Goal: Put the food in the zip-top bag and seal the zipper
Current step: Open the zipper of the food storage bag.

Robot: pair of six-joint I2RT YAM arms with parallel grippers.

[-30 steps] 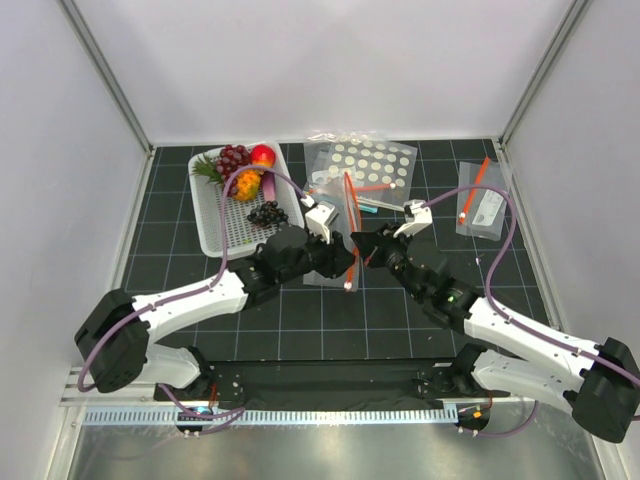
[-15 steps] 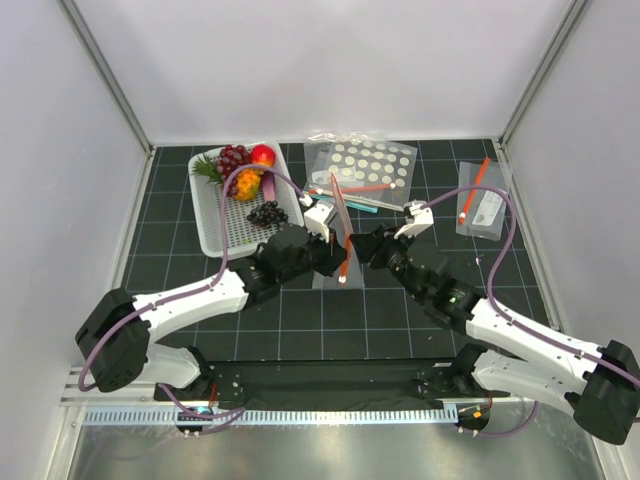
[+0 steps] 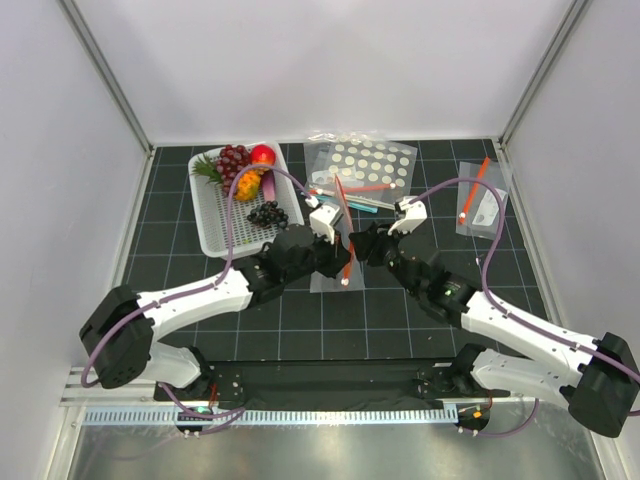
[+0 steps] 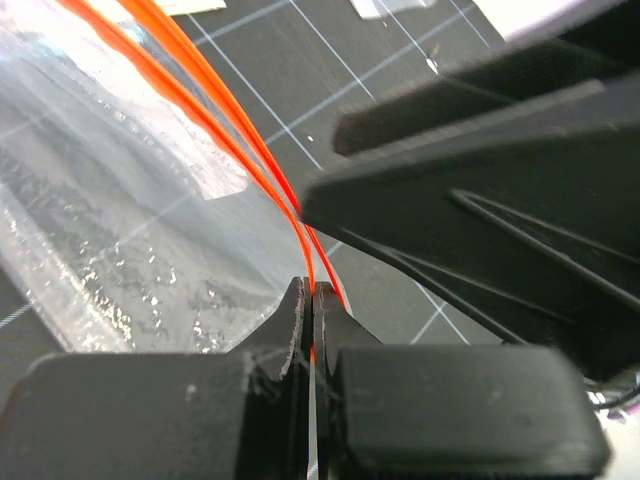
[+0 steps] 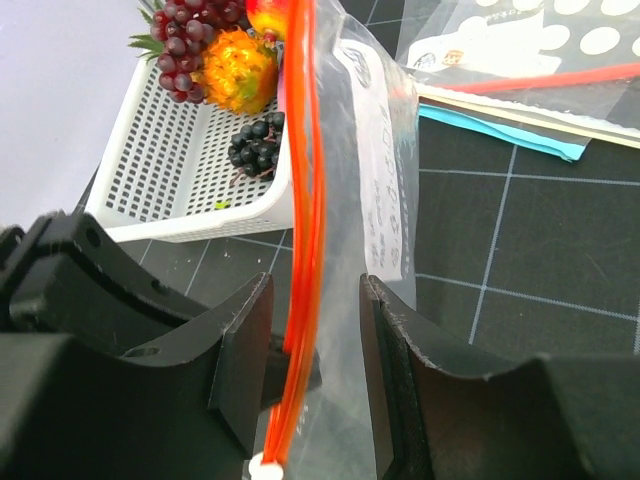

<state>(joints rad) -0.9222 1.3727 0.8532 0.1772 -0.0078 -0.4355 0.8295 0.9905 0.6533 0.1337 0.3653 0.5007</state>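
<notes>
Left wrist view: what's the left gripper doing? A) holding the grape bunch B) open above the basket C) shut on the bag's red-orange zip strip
C: the left gripper has its fingertips pressed together on the zip strip of the clear bag.

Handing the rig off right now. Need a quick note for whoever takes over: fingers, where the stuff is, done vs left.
Left gripper: fingers shut on the zipper of the zip-top bag, holding it up at table centre.
Right gripper: open, fingers either side of the zipper, not pinching it.
Food: grape bunch, apple and pineapple all sit in the white basket, left rear.
Done: bag is in hand.
Left: load all three fruits, then seal the zipper.
</notes>
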